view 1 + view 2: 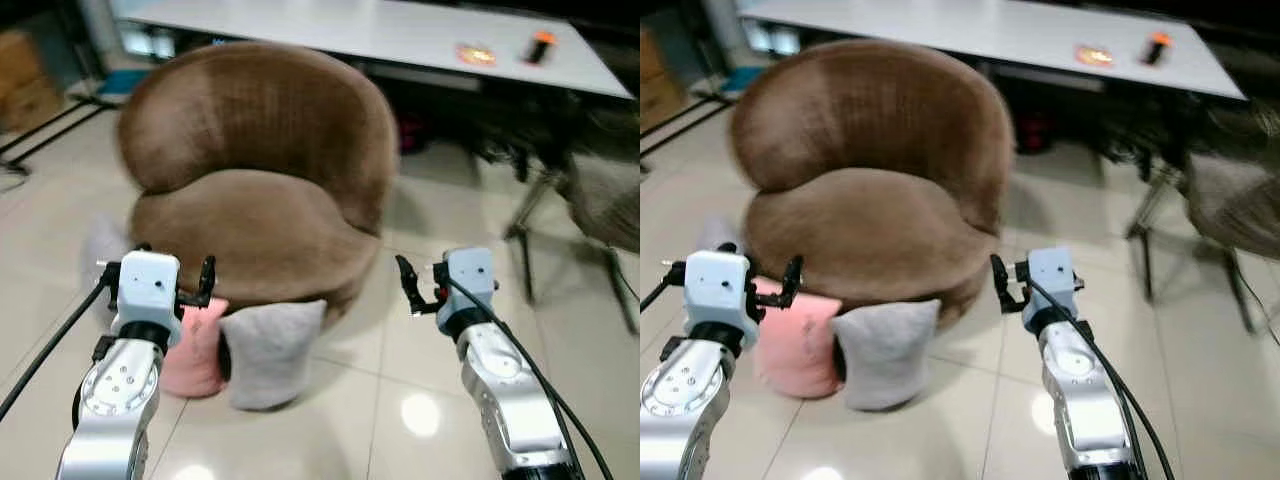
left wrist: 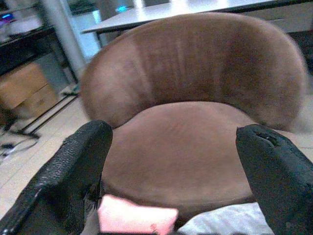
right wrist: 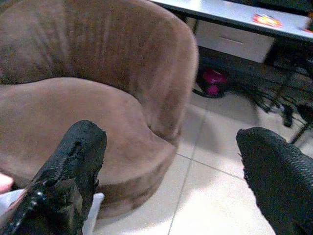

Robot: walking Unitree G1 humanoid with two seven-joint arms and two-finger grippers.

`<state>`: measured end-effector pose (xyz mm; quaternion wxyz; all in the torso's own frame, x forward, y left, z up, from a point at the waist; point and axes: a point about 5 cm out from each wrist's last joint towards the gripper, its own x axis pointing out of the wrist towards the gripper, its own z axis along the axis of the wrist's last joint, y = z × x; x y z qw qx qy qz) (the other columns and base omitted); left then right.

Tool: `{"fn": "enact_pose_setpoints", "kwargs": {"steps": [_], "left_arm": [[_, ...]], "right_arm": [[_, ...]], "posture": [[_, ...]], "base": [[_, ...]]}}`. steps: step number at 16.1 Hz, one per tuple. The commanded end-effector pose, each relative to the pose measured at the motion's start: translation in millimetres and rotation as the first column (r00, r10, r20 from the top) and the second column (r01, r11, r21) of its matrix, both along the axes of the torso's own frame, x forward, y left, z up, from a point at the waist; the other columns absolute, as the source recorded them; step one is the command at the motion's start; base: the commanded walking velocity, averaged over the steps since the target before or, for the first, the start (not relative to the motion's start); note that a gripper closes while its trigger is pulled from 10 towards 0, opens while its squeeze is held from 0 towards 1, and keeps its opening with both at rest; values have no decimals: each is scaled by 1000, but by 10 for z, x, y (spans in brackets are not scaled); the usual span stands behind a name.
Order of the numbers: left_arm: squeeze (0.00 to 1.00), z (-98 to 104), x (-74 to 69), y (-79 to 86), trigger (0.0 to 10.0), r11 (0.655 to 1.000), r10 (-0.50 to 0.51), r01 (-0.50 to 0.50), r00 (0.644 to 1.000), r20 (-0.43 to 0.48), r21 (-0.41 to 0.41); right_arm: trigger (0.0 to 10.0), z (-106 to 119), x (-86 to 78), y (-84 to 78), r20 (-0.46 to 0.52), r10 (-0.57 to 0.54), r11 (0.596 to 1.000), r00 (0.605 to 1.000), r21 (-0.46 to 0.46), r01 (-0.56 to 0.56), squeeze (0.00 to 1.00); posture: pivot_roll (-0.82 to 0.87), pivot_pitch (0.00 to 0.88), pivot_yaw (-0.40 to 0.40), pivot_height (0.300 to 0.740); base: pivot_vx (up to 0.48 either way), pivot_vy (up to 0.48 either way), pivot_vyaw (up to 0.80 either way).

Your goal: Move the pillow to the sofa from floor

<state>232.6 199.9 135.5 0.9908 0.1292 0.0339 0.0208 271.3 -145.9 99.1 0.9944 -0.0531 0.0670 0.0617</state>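
Note:
A pink pillow (image 1: 197, 350) and a grey pillow (image 1: 272, 350) stand on the tiled floor, leaning against the front of the brown round sofa chair (image 1: 260, 150). A pale pillow (image 1: 100, 255) lies at the chair's left side, partly hidden by my left arm. My left gripper (image 1: 157, 278) hovers open just above the pink pillow (image 2: 137, 220), facing the seat (image 2: 186, 147). My right gripper (image 1: 450, 282) is open and empty over the floor to the right of the chair, with its fingers spread wide (image 3: 73, 166).
A long white table (image 1: 380, 30) with small orange items stands behind the chair. A metal-legged chair (image 1: 600, 200) is at the right. Cardboard boxes (image 1: 22, 75) and black stand legs are at the far left. A pink object (image 3: 212, 81) and cables lie under the table.

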Motion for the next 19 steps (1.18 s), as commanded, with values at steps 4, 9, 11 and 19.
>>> {"fn": "enact_pose_setpoints", "kwargs": {"steps": [4,9,11,19], "left_arm": [[0,12,6,8,10000,1000,10,-10,1000,7,7],[0,26,49,17,10000,1000,8,-8,1000,10,7],[0,28,64,20,10000,1000,6,-6,1000,11,9],[0,30,90,22,10000,1000,-2,2,1000,12,14]], "right_arm": [[10000,25,81,7,10,-17,999,1000,-28,18,0],[10000,-12,88,-56,-32,-84,993,996,82,86,0],[10000,-6,100,-51,-29,-93,992,995,81,95,0],[10000,14,97,-2,-3,-52,998,999,42,52,0]], "posture": [[-25,0,-41,740],[-36,0,-30,740],[-41,0,-24,740],[-42,0,-20,740]], "base": [[262,0,800],[262,0,0],[272,0,0],[271,0,173]]}}
